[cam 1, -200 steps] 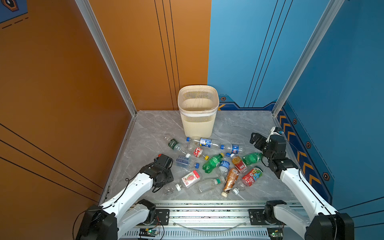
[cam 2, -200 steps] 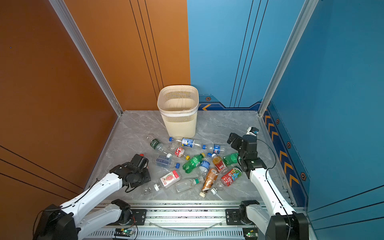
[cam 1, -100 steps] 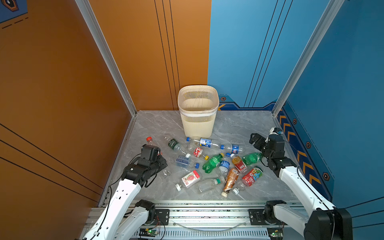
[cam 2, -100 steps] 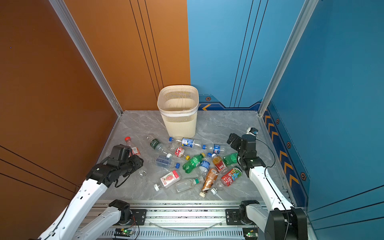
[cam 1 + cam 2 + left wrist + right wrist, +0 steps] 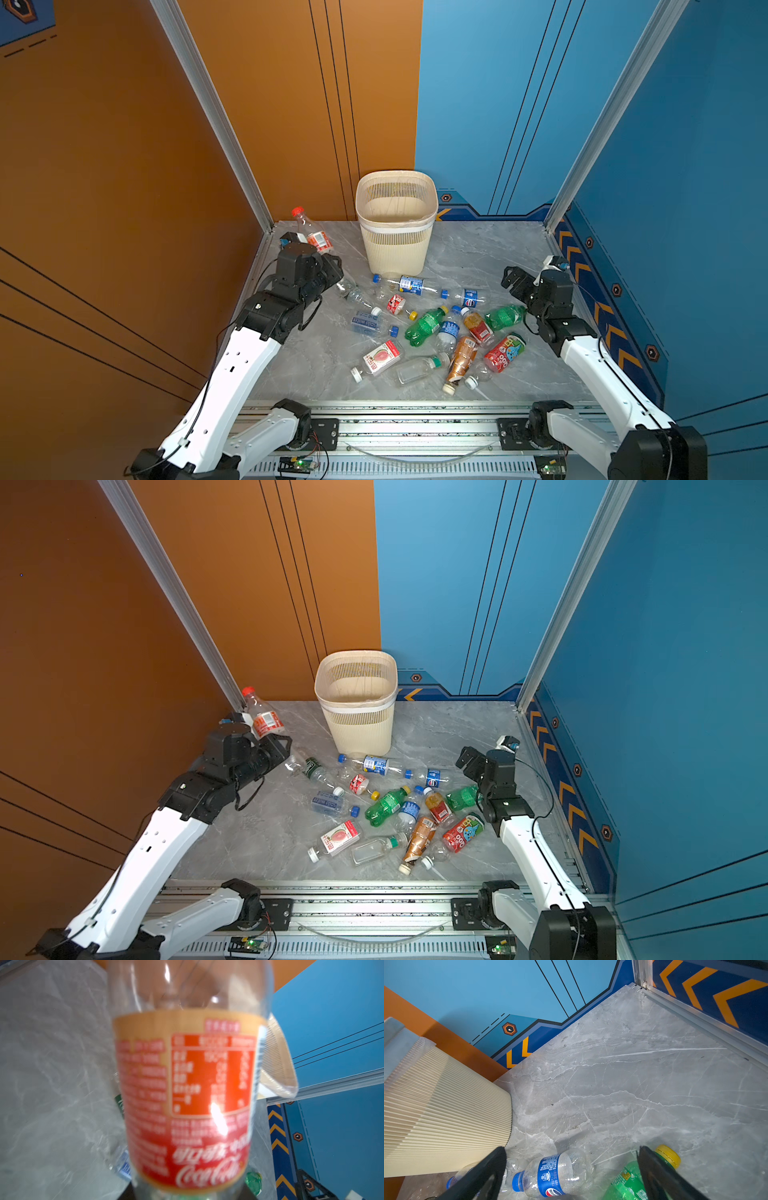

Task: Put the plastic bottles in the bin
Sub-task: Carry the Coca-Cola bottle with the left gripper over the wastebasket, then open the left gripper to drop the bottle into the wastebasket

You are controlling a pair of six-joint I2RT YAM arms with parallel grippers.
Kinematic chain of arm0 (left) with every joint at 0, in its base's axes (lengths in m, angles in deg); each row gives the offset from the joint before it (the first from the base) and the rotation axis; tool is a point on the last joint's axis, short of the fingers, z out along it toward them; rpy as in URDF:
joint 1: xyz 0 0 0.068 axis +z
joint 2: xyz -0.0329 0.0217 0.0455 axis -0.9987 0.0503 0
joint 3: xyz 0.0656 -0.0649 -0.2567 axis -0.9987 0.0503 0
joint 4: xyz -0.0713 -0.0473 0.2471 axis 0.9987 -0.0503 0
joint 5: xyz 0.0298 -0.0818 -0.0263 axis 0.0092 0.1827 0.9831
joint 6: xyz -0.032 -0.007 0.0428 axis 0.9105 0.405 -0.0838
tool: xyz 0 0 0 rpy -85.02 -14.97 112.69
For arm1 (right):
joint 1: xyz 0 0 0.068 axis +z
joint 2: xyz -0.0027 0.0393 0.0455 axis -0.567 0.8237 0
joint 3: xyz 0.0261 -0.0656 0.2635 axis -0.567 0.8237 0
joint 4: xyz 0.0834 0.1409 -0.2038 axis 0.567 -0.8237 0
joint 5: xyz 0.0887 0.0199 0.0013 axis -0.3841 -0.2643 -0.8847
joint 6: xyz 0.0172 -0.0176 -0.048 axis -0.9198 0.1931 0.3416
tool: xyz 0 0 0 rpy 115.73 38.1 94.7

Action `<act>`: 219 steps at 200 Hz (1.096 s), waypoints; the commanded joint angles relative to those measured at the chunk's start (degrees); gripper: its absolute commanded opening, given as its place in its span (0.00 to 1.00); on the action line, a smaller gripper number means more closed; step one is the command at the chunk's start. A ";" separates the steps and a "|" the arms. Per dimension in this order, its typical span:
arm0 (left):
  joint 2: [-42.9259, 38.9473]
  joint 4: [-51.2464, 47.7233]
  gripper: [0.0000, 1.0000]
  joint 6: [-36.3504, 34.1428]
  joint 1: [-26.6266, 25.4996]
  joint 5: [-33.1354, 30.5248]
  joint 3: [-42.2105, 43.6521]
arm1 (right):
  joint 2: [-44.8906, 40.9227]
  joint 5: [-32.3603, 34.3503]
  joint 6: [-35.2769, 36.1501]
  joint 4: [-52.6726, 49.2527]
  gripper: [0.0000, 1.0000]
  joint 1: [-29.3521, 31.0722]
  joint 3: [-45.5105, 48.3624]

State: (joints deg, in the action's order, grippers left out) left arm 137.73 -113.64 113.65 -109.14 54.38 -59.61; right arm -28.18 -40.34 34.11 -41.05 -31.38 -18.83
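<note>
Bin stands near the back wall, bare floor beside it.

Red-label bottle blurred up close, small print unreadable, cap + base out of frame.

I'm driving this from afar in what is plainly a purpose-built robot test cell, not a home or shop: flat painted panels, orange wall on the left and blue wall on the right, joined by bare aluminium posts. Orange chevrons trim the right wall's foot above a grey marble-look slab. Along the near edge a metal rail carries my two white arms
</note>
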 commanded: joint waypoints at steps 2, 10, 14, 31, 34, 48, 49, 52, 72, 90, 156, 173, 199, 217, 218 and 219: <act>5.97 9.24 0.31 -1.29 -3.37 -4.32 -6.19 | -2.19 -0.31 -0.31 -3.58 1.00 -0.78 -1.09; 8.71 10.18 0.30 -1.77 -3.96 -4.38 -8.84 | -2.78 -0.49 -0.22 -4.18 1.00 -1.00 -1.00; 10.11 10.62 0.30 -2.03 -4.24 -4.22 -10.26 | -3.10 -0.45 -0.22 -4.48 0.99 -1.11 -0.94; 15.74 13.15 0.29 -2.77 -5.23 -3.93 -15.95 | -4.51 -0.65 -0.22 -5.55 1.00 -1.40 -0.43; 16.62 13.67 0.29 -3.00 -5.52 -3.98 -16.90 | -4.75 -0.63 -0.17 -5.76 0.99 -1.44 -0.39; 21.36 15.77 0.29 -3.48 -6.33 -3.82 -21.92 | -6.01 -0.62 -0.33 -6.55 0.99 -1.55 0.20; 21.65 15.82 0.28 -3.50 -6.30 -3.80 -22.15 | -6.06 -0.66 -0.36 -6.65 0.99 -1.57 0.21; 22.72 16.09 0.29 -3.70 -6.51 -3.63 -23.60 | -6.33 -0.64 -0.42 -6.79 0.99 -1.57 0.35; 29.63 16.29 0.28 -4.97 -7.41 -4.13 -32.08 | -7.87 -0.70 -1.00 -7.44 0.99 -1.66 1.33; 35.48 16.22 0.28 -5.48 -7.85 -4.56 -38.22 | -8.93 -0.88 -1.63 -7.73 0.99 -1.75 2.02; 52.14 10.22 0.27 -6.46 -7.98 -1.92 -57.14 | -10.69 -1.42 -1.23 -9.68 0.99 -2.28 2.01; 55.31 8.39 0.27 -6.76 -7.77 -1.23 -60.48 | -10.76 -1.58 -1.19 -9.99 1.00 -2.37 2.01; 58.51 6.73 0.28 -6.91 -7.16 -0.76 -63.30 | -11.02 -1.71 -1.36 -10.51 0.99 -2.62 2.01; 60.07 6.28 0.28 -6.23 -6.49 -0.32 -64.03 | -11.21 -1.58 -1.45 -10.63 0.99 -2.71 1.99; 60.12 6.29 0.28 -6.19 -6.47 -0.24 -64.03 | -11.26 -1.58 -1.45 -10.66 0.99 -2.72 2.03; 60.19 6.34 0.28 -6.13 -6.42 -0.16 -64.04 | -11.28 -1.62 -1.45 -10.68 0.99 -2.72 2.01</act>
State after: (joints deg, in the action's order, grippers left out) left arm 196.44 -105.22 108.26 -116.59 52.63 -121.16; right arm -38.37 -41.26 33.22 -49.96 -33.50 -17.11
